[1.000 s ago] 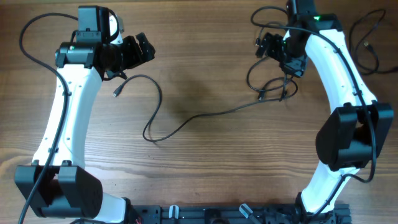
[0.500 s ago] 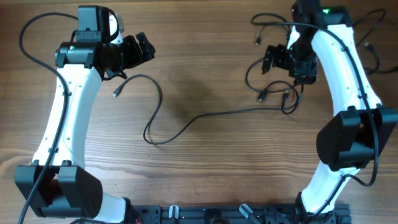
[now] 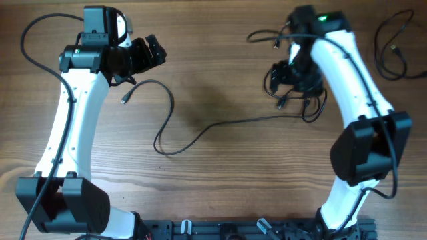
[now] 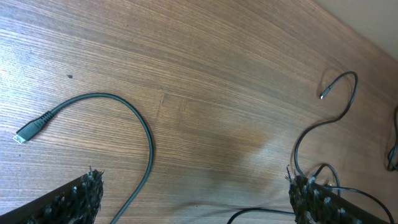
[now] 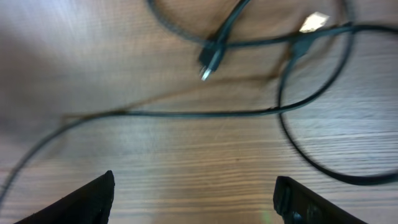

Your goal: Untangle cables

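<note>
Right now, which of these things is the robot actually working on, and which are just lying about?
In the job: tangled cable knot; long cable trailing from it; right end effector, open over the knot.
Lying about: separate cable in the far right corner; wooden table.

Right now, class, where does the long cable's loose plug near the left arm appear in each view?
Overhead: loose plug, upper left quarter.
Left wrist: left edge, just below mid-height.
Right wrist: not in it.
Shared landmark: the cable arch behind the plug, seen overhead and in the left wrist view.
</note>
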